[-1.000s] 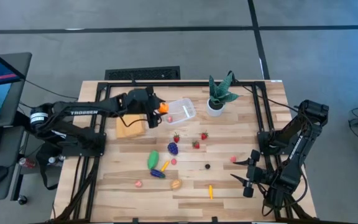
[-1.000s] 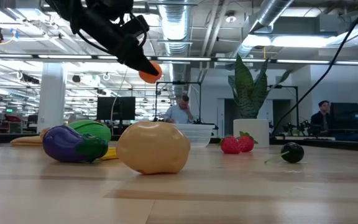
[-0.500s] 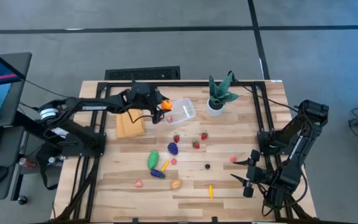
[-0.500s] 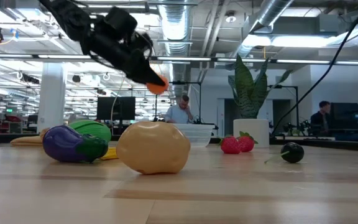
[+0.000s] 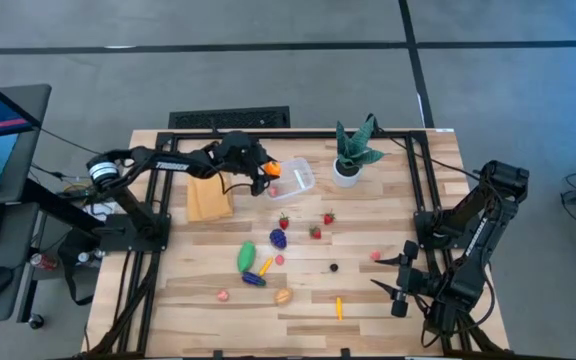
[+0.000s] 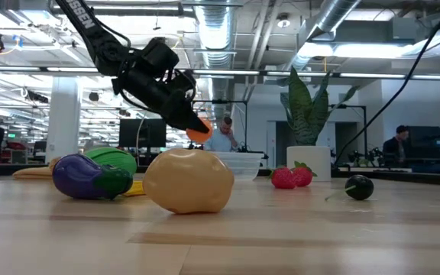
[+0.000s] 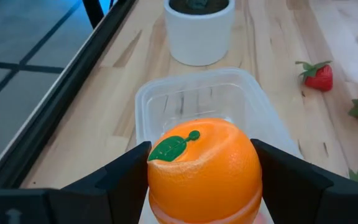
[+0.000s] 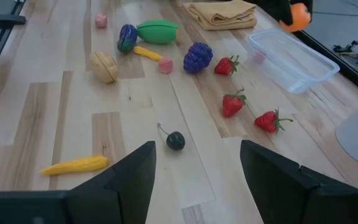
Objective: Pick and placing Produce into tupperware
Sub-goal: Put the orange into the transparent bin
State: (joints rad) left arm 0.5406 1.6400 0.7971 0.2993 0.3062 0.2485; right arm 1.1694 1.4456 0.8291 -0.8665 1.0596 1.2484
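Observation:
My left gripper [image 5: 266, 172] is shut on a toy orange [image 7: 204, 168] with a green leaf, held just above the left end of the clear tupperware [image 5: 295, 178] at the table's far middle. Most of the other produce lies loose on the wood: strawberries [image 5: 315, 232], purple grapes [image 5: 279, 239], a green piece [image 5: 247, 257], an eggplant [image 5: 255, 280], a tan piece [image 5: 283, 296] and a cherry [image 8: 175, 140]. My right gripper [image 5: 394, 280] waits open near the table's right edge, with nothing between its fingers. My left gripper pinches the orange's two opposite sides [image 7: 157, 180] between its two fingers. The fingers come from the table's left, slanting down. The orange [image 6: 198, 131] is lifted clear, leaf side up, over the tub's near-left end.
A spiky plant in a white pot [image 5: 348, 165] stands just right of the tub. A folded tan-yellow cloth [image 5: 208, 198] lies left of it, under the left arm. Black frame rails [image 5: 423, 180] run along the table's sides. A yellow carrot piece [image 5: 339, 308] lies near the front edge.
My left gripper has carried the orange down and toward the table's right, from above the cloth's edge toward the tub's left end, rolling slightly. The orange has stayed between the fingers.

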